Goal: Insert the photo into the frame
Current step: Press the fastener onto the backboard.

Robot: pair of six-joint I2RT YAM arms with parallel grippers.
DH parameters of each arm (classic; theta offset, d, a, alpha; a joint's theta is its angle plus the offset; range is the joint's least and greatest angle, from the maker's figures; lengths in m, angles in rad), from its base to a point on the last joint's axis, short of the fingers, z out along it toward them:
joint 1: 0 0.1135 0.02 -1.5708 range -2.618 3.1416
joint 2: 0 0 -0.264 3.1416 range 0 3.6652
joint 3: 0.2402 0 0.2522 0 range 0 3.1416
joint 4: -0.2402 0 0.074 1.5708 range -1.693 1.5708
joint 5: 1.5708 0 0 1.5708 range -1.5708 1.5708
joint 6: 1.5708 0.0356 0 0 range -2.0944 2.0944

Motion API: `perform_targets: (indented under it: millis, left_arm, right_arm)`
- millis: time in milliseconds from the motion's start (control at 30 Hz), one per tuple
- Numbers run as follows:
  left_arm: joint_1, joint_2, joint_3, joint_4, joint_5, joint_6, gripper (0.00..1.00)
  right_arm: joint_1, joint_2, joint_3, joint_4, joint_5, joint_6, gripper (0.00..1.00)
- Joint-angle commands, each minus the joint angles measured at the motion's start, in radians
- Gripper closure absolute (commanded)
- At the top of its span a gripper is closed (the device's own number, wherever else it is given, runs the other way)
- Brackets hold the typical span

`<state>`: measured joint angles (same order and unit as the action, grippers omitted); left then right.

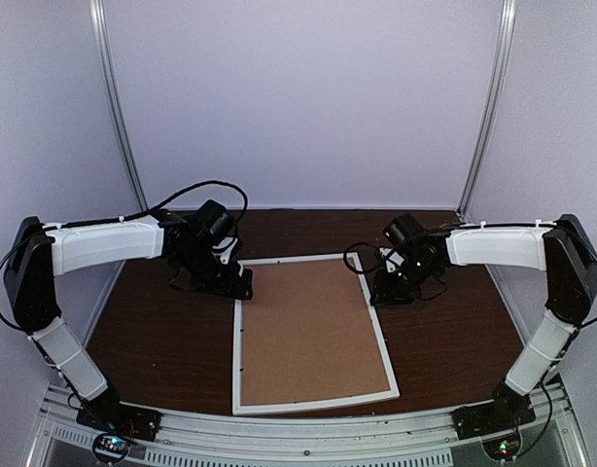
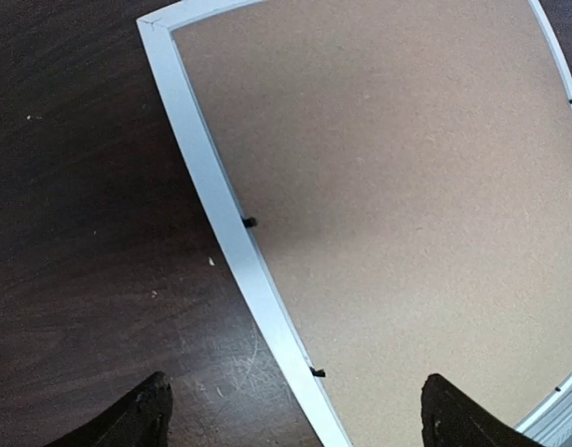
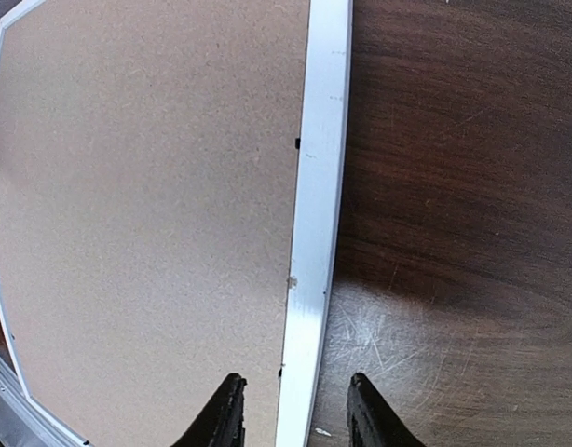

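Note:
The white frame (image 1: 238, 350) lies flat in the middle of the dark table, back side up. A plain brown backing board (image 1: 308, 331) fills it. The photo is hidden; no print shows in any view. My left gripper (image 1: 226, 284) is open wide and empty, above the frame's left rail (image 2: 221, 214) near its far corner, with the board (image 2: 407, 186) to its right. My right gripper (image 1: 388, 292) is open and empty. Its fingers straddle the frame's right rail (image 3: 319, 186) from above, one over the board (image 3: 146, 205), one over the table.
Small black tabs (image 2: 250, 223) stick out from the frame's inner edge over the board. The frame's near edge lies close to the table's metal front rail (image 1: 298, 433). Pale walls close in the back and both sides.

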<state>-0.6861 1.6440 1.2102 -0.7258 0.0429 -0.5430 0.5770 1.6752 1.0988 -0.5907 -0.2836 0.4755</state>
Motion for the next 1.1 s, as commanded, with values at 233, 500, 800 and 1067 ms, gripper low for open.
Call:
perform_targets:
  millis: [233, 500, 800, 1067]
  left_arm:
    - [0.065, 0.195, 0.089, 0.0, 0.032, 0.029, 0.32]
    - [0.065, 0.276, 0.083, 0.031, 0.055, 0.02, 0.51]
    - [0.065, 0.277, 0.048, 0.061, 0.08, -0.004, 0.66]
    - [0.065, 0.289, 0.02, 0.111, 0.126, -0.041, 0.77]
  right_arm:
    - [0.005, 0.05, 0.018, -0.021, 0.049, -0.012, 0.63]
    - [0.005, 0.059, 0.008, -0.008, 0.047, -0.008, 0.63]
    - [0.005, 0.071, 0.014, -0.003, 0.056, -0.004, 0.63]
    - [0.005, 0.069, 0.032, 0.0, 0.112, 0.003, 0.62]
